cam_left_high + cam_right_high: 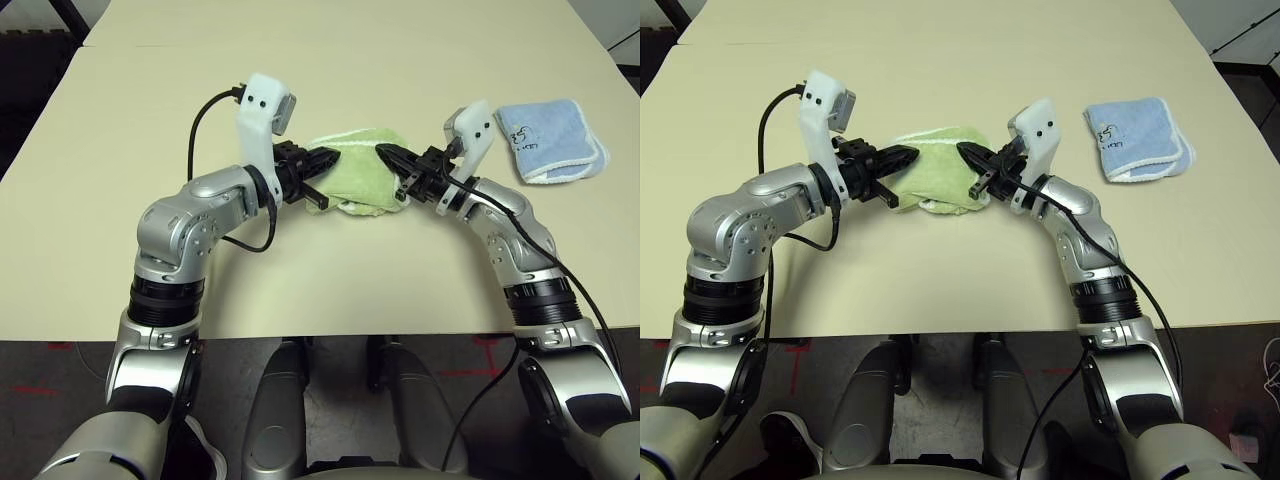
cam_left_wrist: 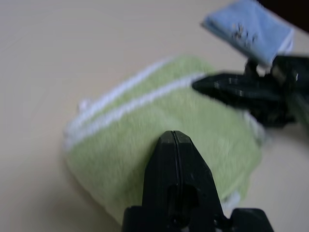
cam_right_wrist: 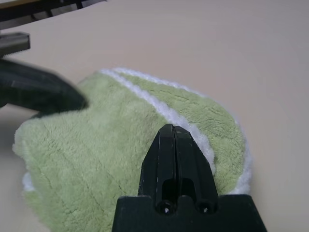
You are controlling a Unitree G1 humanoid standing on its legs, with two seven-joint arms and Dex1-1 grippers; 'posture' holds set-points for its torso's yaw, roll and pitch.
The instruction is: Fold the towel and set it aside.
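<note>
I see the green towel (image 1: pixel 362 180) bunched into a thick folded bundle near the middle of the counter (image 1: pixel 130 130), its white stitched edges running across the top. My left gripper (image 1: pixel 330 156) comes in from the left with its jaws clenched tight, nothing between them, the tip over the towel's left end. My right gripper (image 1: pixel 385 154) comes in from the right, jaws also clenched on nothing, its tip over the towel's right end. The two tips point at each other across the bundle. A blue towel (image 1: pixel 548 140) lies folded well apart to the right.
</note>
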